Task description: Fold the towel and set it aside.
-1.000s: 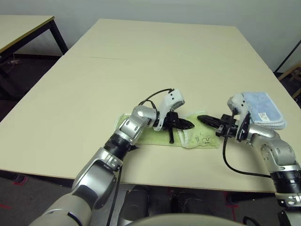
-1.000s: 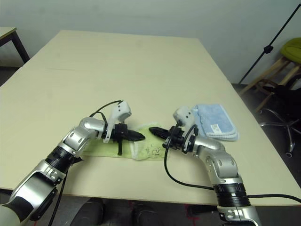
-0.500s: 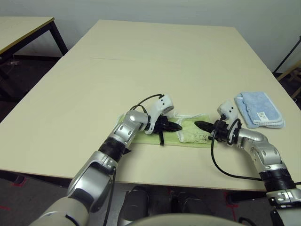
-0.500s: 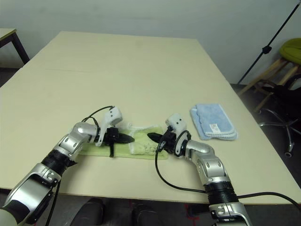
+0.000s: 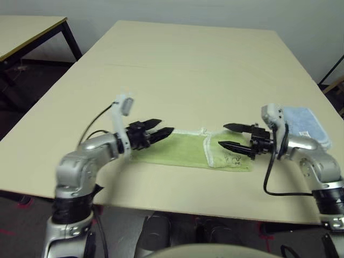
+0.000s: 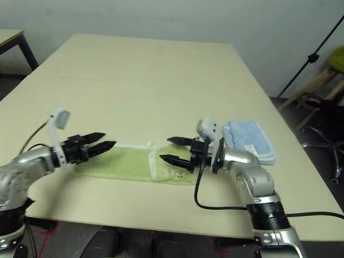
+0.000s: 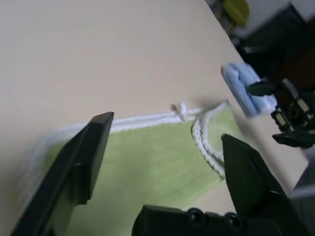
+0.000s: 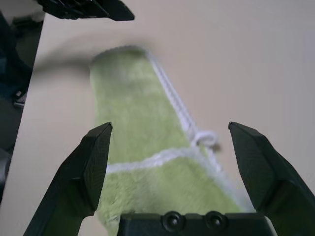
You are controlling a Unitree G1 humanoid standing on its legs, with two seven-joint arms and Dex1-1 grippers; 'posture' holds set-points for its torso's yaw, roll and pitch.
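Observation:
The lime-green towel [image 5: 177,151] lies flat in a long strip near the table's front edge, its right end folded back over itself [image 5: 230,157]. A small white loop [image 5: 202,130] sticks out from its far edge. My left gripper [image 5: 163,127] hovers open just above the towel's left end, with nothing between the fingers. My right gripper [image 5: 223,135] stands open over the folded right end, also empty. In the left wrist view the towel [image 7: 147,162] lies ahead of the spread fingers. The towel [image 8: 133,128] in the right wrist view stretches toward the left gripper [image 8: 83,7].
A folded light-blue cloth [image 5: 303,121] rests on the table right of my right arm. The table [image 5: 183,64] stretches far beyond the towel. Another table [image 5: 27,27] stands at the far left, and a stand and chair [image 6: 328,59] beyond the right edge.
Both grippers were shut at the middle of the towel; now they are open and have drawn apart toward its ends. The left arm swung far out to the left.

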